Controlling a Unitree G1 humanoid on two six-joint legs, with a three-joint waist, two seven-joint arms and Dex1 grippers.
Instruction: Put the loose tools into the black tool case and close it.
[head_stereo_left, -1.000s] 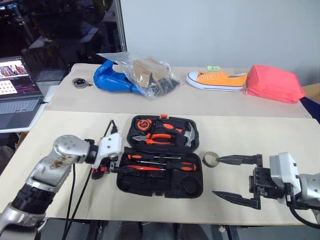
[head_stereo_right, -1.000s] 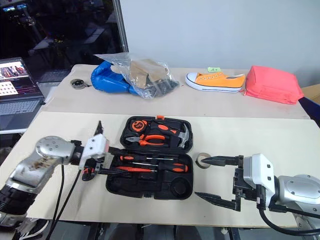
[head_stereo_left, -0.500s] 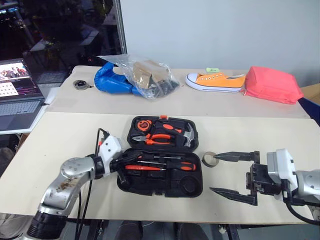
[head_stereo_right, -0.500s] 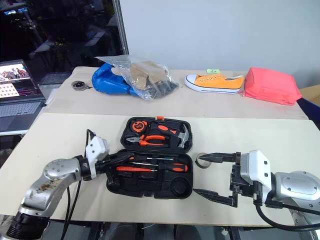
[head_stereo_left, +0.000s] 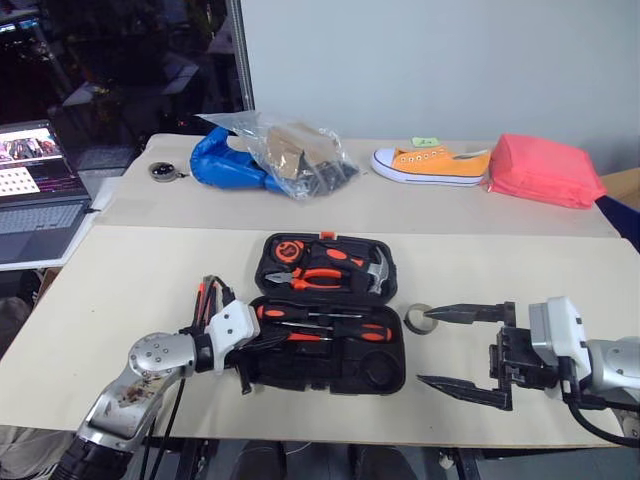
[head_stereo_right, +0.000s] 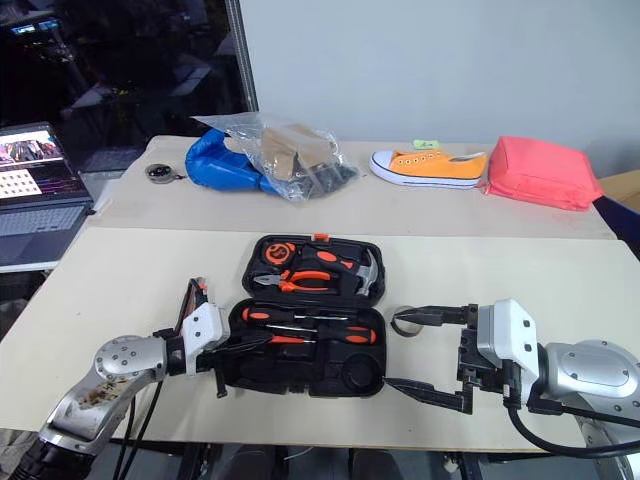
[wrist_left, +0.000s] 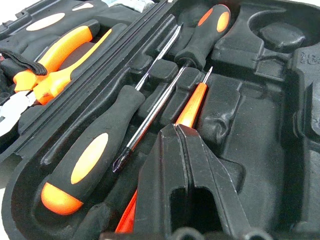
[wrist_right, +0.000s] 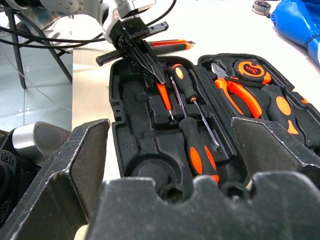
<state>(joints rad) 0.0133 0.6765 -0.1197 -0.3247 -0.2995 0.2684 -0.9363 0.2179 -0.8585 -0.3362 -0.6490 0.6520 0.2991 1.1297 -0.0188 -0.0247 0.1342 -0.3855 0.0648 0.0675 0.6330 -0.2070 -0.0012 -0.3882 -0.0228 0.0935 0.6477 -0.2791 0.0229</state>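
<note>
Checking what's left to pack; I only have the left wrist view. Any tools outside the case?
Observer: Yes. The small beige tape roll sits on the table, right of the black tool case.
Operator: Right gripper near it?
Observer: The right gripper is open, with its upper fingertip right by the roll.
Operator: Anything else?
Observer: An orange-and-black tool, likely the utility knife, lies on the table left of the case, beside the left gripper.

A plain white wall (head_stereo_left: 430, 60) stands behind two beige rectangular tables (head_stereo_left: 130, 290) placed one behind the other. On the left there is a dark glass window (head_stereo_left: 110, 70) (it reflects some lights) with a grey metal frame (head_stereo_left: 241, 60), and an open grey laptop (head_stereo_left: 40, 205) is beside it.
</note>
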